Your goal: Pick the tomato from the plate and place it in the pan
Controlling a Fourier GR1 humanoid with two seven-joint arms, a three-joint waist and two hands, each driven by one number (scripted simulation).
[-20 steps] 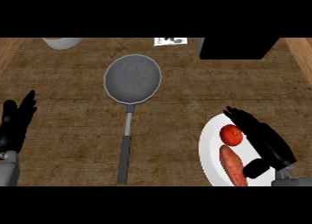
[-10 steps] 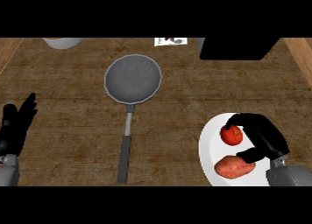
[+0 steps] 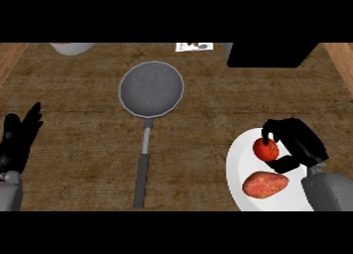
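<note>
The small, round, red tomato (image 3: 265,150) is over the round white plate (image 3: 238,163). The black right hand (image 3: 300,141) curls its fingers and thumb round it. The round grey metal pan (image 3: 151,89) sits well apart on the brown wooden tabletop (image 3: 208,114).

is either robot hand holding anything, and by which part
The right robot hand is curled round the tomato, fingers over its top, thumb at its lower side, over the plate. The left robot hand is open and holds nothing.
</note>
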